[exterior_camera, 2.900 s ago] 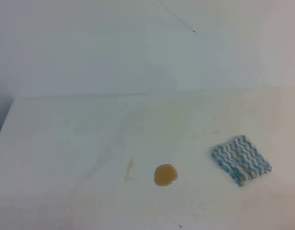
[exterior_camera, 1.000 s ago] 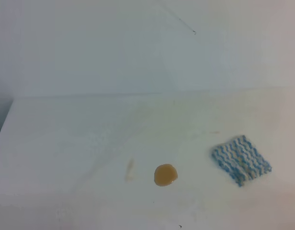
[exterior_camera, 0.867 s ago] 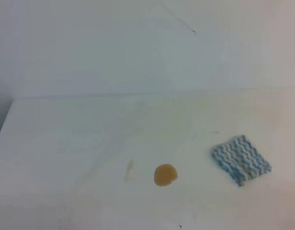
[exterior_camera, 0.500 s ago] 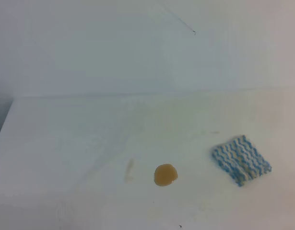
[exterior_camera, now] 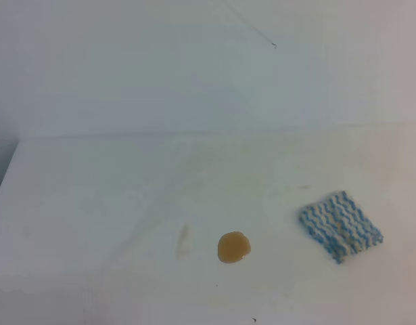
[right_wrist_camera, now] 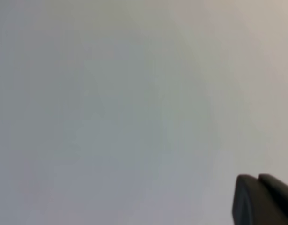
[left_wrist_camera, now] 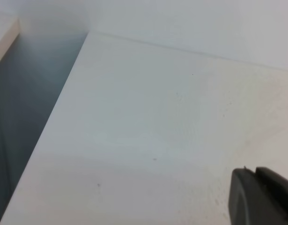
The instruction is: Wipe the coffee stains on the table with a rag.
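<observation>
Nothing on the table (exterior_camera: 93, 203) has moved since the earlier frames: the coffee stain (exterior_camera: 233, 247) and the rag (exterior_camera: 340, 226) lie just where they lay before, and neither of my arms has come into the high view. That coffee stain is a small round amber blob at the near middle of the white tabletop, glossy and whole. To its right, well apart from it, sits the rag, a small blue-and-white zigzag cloth lying flat and turned a little askew. Left of the stain, near it, is a faint yellowish smudge (exterior_camera: 183, 240) on the surface. From my left wrist I see only bare white tabletop, its left edge dropping off to a dark gap, and the dark tip of my left gripper (left_wrist_camera: 261, 197) at the lower right corner; two fingers show side by side with a thin seam between them, but I cannot tell from this sliver whether they are clenched. From my right wrist the view is a blurred pale surface, with my right gripper (right_wrist_camera: 262, 200) poking in at the lower right, fingers pressed together and holding nothing.
</observation>
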